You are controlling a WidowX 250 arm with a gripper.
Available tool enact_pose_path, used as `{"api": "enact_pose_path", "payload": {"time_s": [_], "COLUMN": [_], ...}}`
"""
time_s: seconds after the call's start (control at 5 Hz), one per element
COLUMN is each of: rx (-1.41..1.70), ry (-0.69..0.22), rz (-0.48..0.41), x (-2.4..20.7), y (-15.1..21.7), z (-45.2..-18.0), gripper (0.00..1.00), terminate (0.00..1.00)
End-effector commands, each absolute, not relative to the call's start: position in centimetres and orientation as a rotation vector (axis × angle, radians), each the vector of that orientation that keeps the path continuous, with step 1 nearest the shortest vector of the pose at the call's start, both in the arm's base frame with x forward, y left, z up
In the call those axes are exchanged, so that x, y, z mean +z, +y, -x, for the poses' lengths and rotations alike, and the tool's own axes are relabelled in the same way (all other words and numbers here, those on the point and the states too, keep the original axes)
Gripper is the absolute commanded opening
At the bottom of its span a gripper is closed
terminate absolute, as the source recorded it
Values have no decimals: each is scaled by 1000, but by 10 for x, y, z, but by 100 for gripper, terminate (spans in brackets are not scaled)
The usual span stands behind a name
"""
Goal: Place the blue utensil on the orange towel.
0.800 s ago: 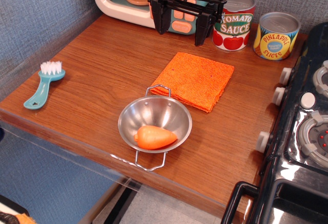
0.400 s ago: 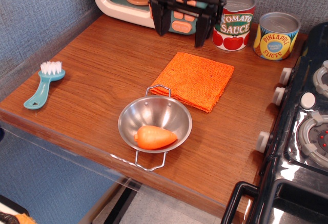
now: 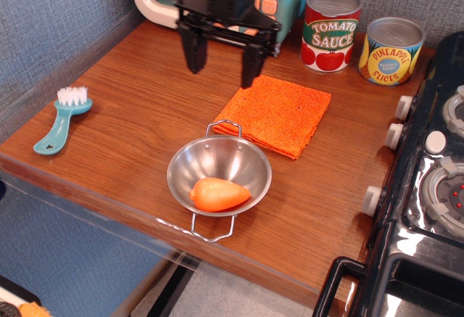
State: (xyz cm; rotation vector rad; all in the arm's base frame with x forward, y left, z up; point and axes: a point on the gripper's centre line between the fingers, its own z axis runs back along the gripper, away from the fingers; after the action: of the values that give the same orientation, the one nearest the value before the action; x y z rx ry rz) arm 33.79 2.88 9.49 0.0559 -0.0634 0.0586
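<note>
1. A steel bowl [image 3: 219, 173] holding a toy carrot [image 3: 220, 194] sits just in front of the orange towel [image 3: 277, 113].
2. Cans at the back read "Tomato Sauce" [image 3: 331, 29] and "Pineapple Slices" [image 3: 391, 51].
3. The gripper [image 3: 221, 75] hangs wide open and empty, near the towel's left corner.
4. The blue brush [image 3: 61, 120] lies at the table's [image 3: 145, 92] left edge.

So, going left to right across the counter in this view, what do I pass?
Blue utensil → steel bowl holding a toy carrot → orange towel → tomato sauce can → pineapple slices can → stove.
</note>
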Motion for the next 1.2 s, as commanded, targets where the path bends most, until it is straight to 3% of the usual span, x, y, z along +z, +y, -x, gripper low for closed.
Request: {"api": "enact_pose_path", "payload": {"time_s": [0.0,0.2,0.4,1.0], "rx": [125,132,191,292], "ry": [-172,-154,-138,-104], "rz": [-103,-154,-142,-89], "x": [121,107,90,42], "y": [87,125,158,193], "z": [-295,-274,-269,-269], "gripper": [100,100,100,100], "terminate": [0,0,0,0]}}
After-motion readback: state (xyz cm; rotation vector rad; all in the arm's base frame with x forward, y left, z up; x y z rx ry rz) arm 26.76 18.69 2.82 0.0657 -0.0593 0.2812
